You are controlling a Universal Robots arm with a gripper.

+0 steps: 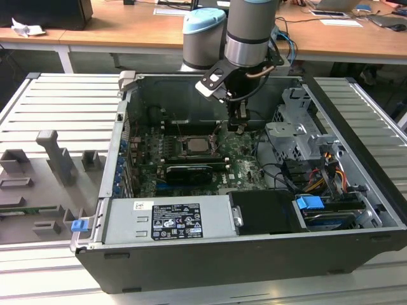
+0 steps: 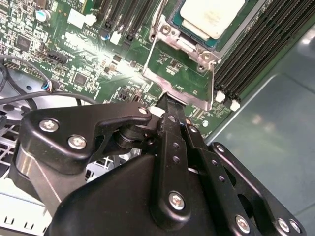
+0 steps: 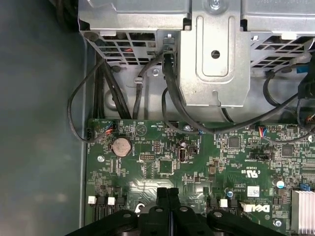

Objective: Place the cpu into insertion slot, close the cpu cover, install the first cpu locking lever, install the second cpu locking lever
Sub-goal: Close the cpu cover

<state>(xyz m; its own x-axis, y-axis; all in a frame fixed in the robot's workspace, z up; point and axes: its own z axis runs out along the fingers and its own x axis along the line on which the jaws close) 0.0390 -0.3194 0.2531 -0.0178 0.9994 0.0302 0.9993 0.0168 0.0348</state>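
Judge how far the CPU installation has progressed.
Done: the cpu sits in the insertion slot. In hand: the cpu cover stands open, with the shut gripper at its free edge. Left: closing it, then both lever steps.

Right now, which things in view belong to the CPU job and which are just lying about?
Job: cpu, seated in the insertion slot; cpu cover, swung open; gripper, jaws shut.
Lying about: memory slots; coin battery; drive cage; power supply.
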